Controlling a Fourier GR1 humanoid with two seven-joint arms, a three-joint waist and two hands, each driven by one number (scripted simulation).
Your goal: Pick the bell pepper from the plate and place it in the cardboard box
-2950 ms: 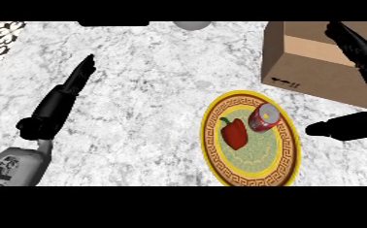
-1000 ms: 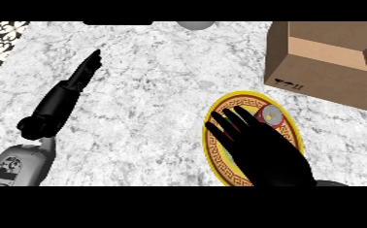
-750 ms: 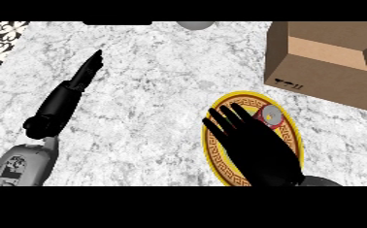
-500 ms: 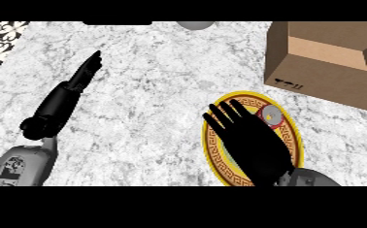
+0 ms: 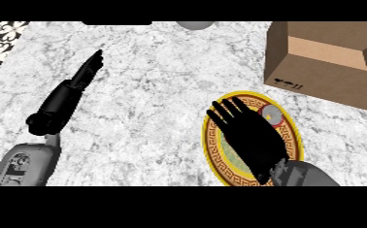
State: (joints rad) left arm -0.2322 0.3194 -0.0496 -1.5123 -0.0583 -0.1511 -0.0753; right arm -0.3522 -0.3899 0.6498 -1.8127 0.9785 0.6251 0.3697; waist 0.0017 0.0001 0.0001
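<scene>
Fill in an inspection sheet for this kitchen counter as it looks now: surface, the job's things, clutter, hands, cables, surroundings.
Surface: counter, white-grey marbled top.
Job's things: bell pepper not visible, possibly hidden under the right hand; plate with a yellow patterned rim at the lower right; cardboard box at the upper right, apart from the plate.
Clutter: can on the plate's far right part, beside the right hand's fingers; grey round object at the counter's far edge.
Hands: right hand open, fingers straight and spread over the plate; left hand open, fingers straight, at the left over the counter.
Cables: nothing seen.
Surroundings: patterned patch at the upper left corner.
</scene>
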